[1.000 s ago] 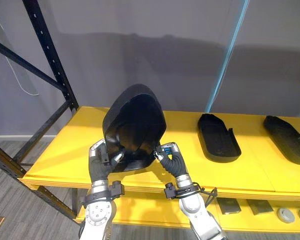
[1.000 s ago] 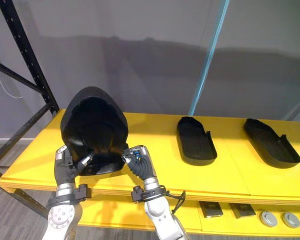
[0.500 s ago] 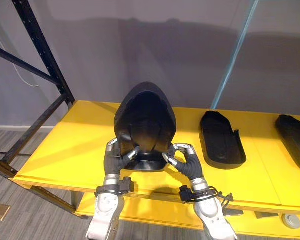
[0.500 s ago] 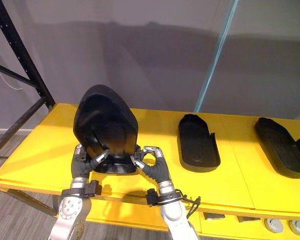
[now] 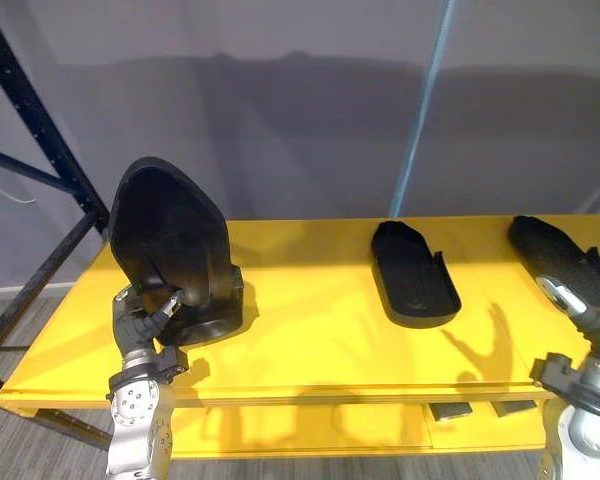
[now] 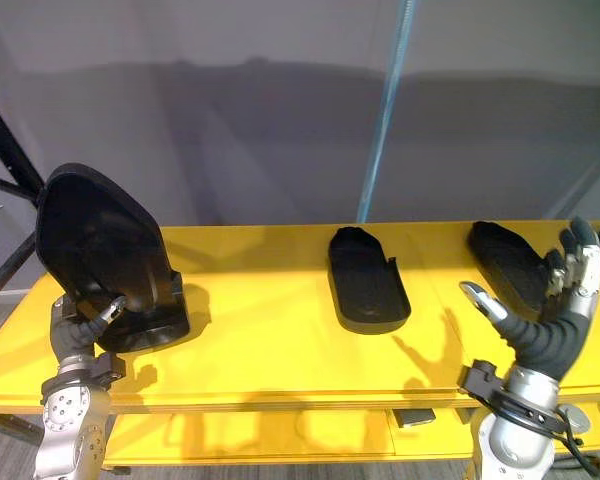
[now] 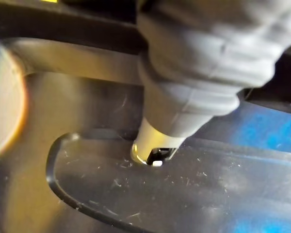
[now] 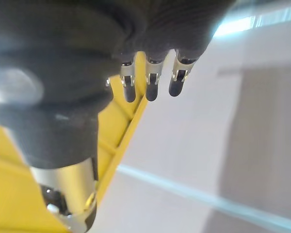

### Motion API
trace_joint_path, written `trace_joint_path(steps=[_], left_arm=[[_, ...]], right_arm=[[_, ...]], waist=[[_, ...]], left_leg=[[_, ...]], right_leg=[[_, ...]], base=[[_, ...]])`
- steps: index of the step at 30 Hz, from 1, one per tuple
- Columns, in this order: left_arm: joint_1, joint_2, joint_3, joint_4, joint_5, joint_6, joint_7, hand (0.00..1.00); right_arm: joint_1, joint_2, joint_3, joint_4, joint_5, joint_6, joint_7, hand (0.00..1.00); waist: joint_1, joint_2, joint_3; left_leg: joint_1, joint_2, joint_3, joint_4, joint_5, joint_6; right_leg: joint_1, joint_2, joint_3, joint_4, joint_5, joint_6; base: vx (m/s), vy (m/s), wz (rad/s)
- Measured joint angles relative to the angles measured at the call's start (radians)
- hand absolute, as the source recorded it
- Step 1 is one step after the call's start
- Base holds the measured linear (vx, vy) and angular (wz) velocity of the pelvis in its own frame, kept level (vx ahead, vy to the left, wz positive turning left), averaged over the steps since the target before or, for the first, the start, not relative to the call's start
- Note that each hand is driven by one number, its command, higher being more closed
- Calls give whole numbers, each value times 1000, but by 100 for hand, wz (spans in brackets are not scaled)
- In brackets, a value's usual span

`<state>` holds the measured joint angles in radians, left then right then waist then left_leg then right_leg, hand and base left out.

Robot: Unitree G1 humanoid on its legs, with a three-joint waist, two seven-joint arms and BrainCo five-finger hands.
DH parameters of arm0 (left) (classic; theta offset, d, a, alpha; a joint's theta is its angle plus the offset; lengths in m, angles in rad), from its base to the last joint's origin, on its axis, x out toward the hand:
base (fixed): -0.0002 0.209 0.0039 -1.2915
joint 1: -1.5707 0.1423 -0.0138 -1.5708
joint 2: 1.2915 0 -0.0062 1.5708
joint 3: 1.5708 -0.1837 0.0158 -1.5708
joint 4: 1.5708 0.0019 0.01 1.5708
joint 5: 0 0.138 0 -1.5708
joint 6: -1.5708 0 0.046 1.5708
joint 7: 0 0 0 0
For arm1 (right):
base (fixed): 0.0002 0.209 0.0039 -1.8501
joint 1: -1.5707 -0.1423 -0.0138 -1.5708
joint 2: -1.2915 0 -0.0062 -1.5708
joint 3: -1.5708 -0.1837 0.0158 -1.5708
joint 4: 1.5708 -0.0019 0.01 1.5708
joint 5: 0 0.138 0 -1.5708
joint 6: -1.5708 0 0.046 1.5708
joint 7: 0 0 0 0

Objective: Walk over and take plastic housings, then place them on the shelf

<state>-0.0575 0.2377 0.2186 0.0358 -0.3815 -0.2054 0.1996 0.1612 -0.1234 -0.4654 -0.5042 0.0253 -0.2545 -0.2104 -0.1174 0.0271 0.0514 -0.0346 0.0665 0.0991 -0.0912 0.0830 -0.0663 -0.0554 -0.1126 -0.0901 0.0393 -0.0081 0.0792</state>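
Yellow shelf [image 5: 320, 335], grey wall [image 5: 280, 120].
Left robot hand [image 5: 140, 318] grasps housing [image 5: 170, 245] at 9 o'clock; right robot hand [image 6: 540, 335] released, 4 o'clock.

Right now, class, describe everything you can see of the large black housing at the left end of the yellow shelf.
The housing is a big black shell of smooth, faintly scuffed plastic, rounded and narrowing toward its top, hollow on the side facing us. It stands on its broad end on the yellow shelf, tilted rather than upright. The left hand has fingers curled at its lower edge.
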Motion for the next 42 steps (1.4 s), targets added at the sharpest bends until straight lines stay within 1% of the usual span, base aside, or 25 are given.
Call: trace_joint_path(steps=[4,6,7,8,9,10,11,12,13,14,15,16,18,19,21,25,27,28,31,32,33,37,38,39,42], left_arm=[[21,1,39,78,-65,1,-40,100],[5,27,52,120,-123,1,-51,100],[-2,48,52,144,-149,1,-58,100],[-4,75,52,168,-177,2,-67,100],[-9,115,52,200,-217,4,-81,100],[-17,156,51,231,-258,8,-97,100],[-21,177,48,248,-275,10,-103,100],[-32,216,45,279,-302,15,-120,100],[-46,255,36,320,-329,22,-133,100],[-54,277,28,343,-342,26,-140,100],[-69,315,21,381,-362,36,-152,100],[-77,334,17,396,-366,41,-157,100],[-112,408,-20,449,-383,48,-174,100],[-117,423,-24,462,-383,50,-181,100],[-160,495,-62,534,-383,54,-190,100],[-228,576,-105,646,-382,72,-203,100],[-271,632,-149,698,-381,80,-206,100],[-281,646,-163,707,-381,82,-208,100],[-330,724,-224,747,-351,96,-248,100],[-343,739,-235,756,-341,99,-254,100],[-378,766,-254,774,-313,108,-271,0],[-433,818,-301,806,-226,112,-295,0],[-456,838,-318,813,-189,114,-303,0],[-481,849,-329,814,-119,120,-317,0],[-558,852,-347,837,-17,120,-318,0]], right_arm=[[104,46,-14,6,-5,0,8,0],[162,76,-40,25,-5,0,9,0],[185,83,-46,44,-12,0,6,0],[201,84,-46,83,-26,0,3,0],[218,85,-46,148,-47,1,-1,0],[239,88,-46,216,-63,9,-8,0],[251,88,-46,255,-72,14,-12,0],[278,88,-46,330,-77,26,-18,0],[303,88,-46,409,-86,47,-25,0],[315,88,-46,450,-94,53,-25,0],[329,88,-46,533,-99,67,-25,0],[331,88,-47,581,-101,73,-25,0],[336,88,-46,757,-106,92,-21,0],[336,88,-46,790,-106,96,-18,0],[334,88,-38,880,-109,105,0,0],[320,75,11,969,-109,106,32,0],[302,74,68,1005,-109,106,53,0],[302,73,83,1005,-109,106,58,0],[300,70,153,1009,-109,106,82,0],[299,68,164,1012,-109,105,86,0],[294,61,190,1032,-109,105,92,0],[276,56,223,1049,-89,105,98,0],[268,52,238,1048,-88,104,102,0],[264,52,245,1049,-83,103,110,0],[259,52,266,1069,-65,103,115,0]], waist=[[-36,16,-12],[-40,25,-15],[-45,29,-15],[-57,33,-16],[-63,38,-17],[-63,42,-15],[-63,44,-14],[-63,49,-11],[-63,55,-6],[-62,57,-4],[-65,60,2],[-66,60,8],[-63,60,36],[-63,60,41],[-61,57,83],[-59,51,132],[-56,41,161],[-56,41,169],[-56,33,198],[-55,30,203],[-50,27,214],[-47,23,233],[-47,21,238],[-44,21,245],[-33,13,253]], left_leg=[[-8,17,42,0,-4,-5],[-13,26,63,0,-4,-6],[-13,27,67,0,-4,-6],[-14,31,69,0,-5,-7],[-15,36,77,0,-5,-8],[-20,40,91,0,-5,-9],[-27,41,93,0,-7,-12],[-33,43,98,0,-10,-17],[-35,44,104,0,-12,-19],[-37,44,106,0,-12,-20],[-39,45,107,0,-11,-19],[-39,45,108,0,-11,-19],[-44,44,112,0,-8,-16],[-49,44,115,0,-8,-16],[-51,41,122,1,-7,-16],[-78,39,135,5,1,-12],[-86,39,145,8,1,-13],[-85,39,145,9,1,-13],[-88,39,148,12,0,-14],[-90,40,149,14,0,-15],[-96,40,150,17,-1,-15],[-106,40,153,20,-2,-17],[-114,42,155,21,-2,-17],[-115,44,156,22,-2,-17],[-117,47,163,28,-7,-23]], right_leg=[[-23,20,44,-21,22,-6],[-35,30,61,-31,34,-10],[-37,33,67,-32,35,-12],[-38,37,72,-31,35,-13],[-46,41,77,-30,36,-14],[-57,45,90,-31,41,-17],[-64,46,100,-31,42,-18],[-73,48,107,-31,43,-19],[-79,50,110,-29,44,-19],[-81,51,110,-29,44,-19],[-84,51,112,-28,44,-19],[-85,52,113,-27,44,-19],[-98,53,121,-14,43,-20],[-105,54,126,-12,43,-20],[-116,55,133,1,41,-19],[-169,54,141,38,35,-17],[-192,56,159,64,27,-16],[-192,56,159,68,25,-16],[-218,56,163,117,-1,-19],[-223,56,164,125,-5,-19],[-232,57,164,135,-9,-21],[-254,57,166,158,-18,-23],[-263,56,168,162,-19,-23],[-263,56,168,162,-19,-23],[-263,57,168,162,-19,-24]], base=[[-3,-10,-36],[-23,-20,-33],[-34,-17,-20],[-33,-15,-15],[-34,-18,-23],[-39,-15,-25],[-37,-8,-24],[-29,-1,-16],[-8,1,-15],[5,2,-10],[8,3,-5],[0,0,0],[3,11,-5],[-1,14,-10],[-4,15,-10],[-26,14,-9],[-23,8,-12],[-28,5,-8],[0,0,0],[0,0,0],[0,0,0],[-1,1,-1],[0,0,0],[0,0,0],[0,0,0]])
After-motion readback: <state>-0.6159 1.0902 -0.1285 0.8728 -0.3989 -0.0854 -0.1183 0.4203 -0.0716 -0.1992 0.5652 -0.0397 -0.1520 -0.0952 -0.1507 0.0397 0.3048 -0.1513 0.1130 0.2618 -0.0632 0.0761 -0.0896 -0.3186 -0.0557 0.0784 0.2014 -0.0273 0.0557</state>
